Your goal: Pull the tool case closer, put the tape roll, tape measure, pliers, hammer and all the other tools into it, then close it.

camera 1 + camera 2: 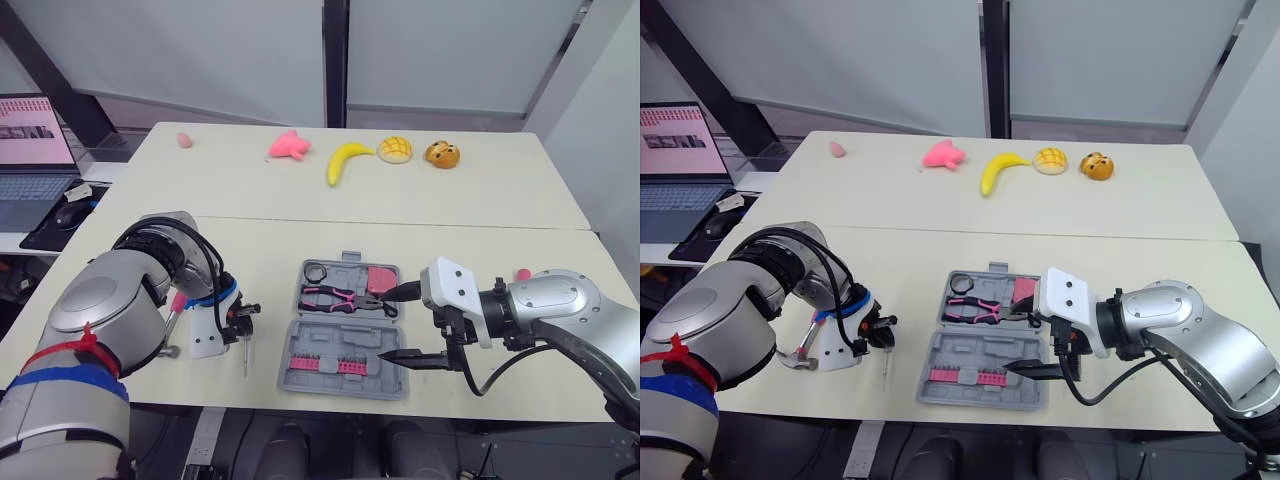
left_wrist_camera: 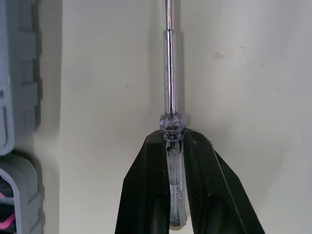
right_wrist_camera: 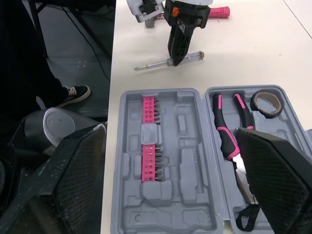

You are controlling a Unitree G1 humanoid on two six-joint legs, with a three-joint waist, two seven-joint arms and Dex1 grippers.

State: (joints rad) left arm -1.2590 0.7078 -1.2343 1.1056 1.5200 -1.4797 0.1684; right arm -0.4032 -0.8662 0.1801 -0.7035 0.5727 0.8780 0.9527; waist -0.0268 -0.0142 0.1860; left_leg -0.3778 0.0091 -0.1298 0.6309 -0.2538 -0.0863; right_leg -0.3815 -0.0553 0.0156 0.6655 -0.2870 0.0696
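The grey tool case (image 1: 345, 375) lies open at the table's front centre. Its far half holds pink-handled pliers (image 1: 335, 296), a tape roll (image 1: 316, 272) and a pink tape measure (image 1: 381, 279); its near half holds pink bits (image 3: 150, 141). Left of the case, my left gripper (image 2: 174, 135) is shut on the clear handle of a screwdriver (image 2: 169, 73), whose shaft (image 1: 246, 358) rests low on the table. A pink-handled hammer (image 1: 798, 356) lies under my left forearm. My right gripper (image 1: 390, 325) stands open over the case's right side, with nothing between its fingers.
Toy foods line the far table: a pink toy (image 1: 288, 146), a banana (image 1: 343, 160), a bun (image 1: 394, 149) and a muffin (image 1: 442, 154). A laptop (image 1: 35, 150) and mouse (image 1: 68, 213) sit on a side desk at the left. The table's front edge runs just on the near side of the case.
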